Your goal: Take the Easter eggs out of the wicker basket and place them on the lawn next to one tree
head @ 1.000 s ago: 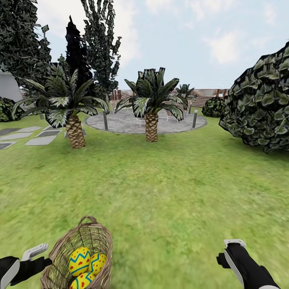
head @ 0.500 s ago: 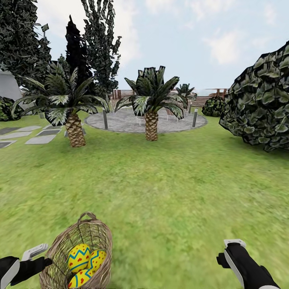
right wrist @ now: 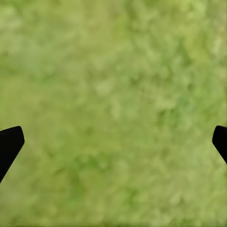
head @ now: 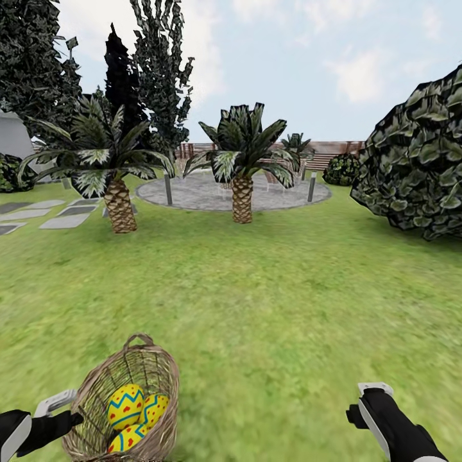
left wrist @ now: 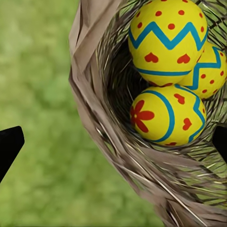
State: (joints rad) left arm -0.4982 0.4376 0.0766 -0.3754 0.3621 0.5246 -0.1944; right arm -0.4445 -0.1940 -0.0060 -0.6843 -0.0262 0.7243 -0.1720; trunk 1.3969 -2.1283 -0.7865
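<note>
Since 1.0 s ago the whole head view has shifted: the wicker basket (head: 125, 404) sits slightly higher in frame and so do the palms, so the camera moved; the basket's place on the lawn (head: 276, 308) looks unchanged.

Nearest: left gripper (head: 56, 404) just beside the basket's outer wall, on its left. In the left wrist view its two dark fingertips (left wrist: 9, 146) stand wide apart, nothing between them but basket rim (left wrist: 101, 127), eggs and grass. All three Easter eggs (head: 126, 405) lie inside the basket, touching one another.

Right gripper (head: 375, 391) well apart from the basket, to its right, over bare grass; fingers (right wrist: 9, 144) spread wide, holding nothing.

Farther beyond the basket: two palm trees (head: 242, 160), a round paved patch (head: 212, 192), a large bush (head: 417, 167), and a slatted fence (head: 333, 151).
</note>
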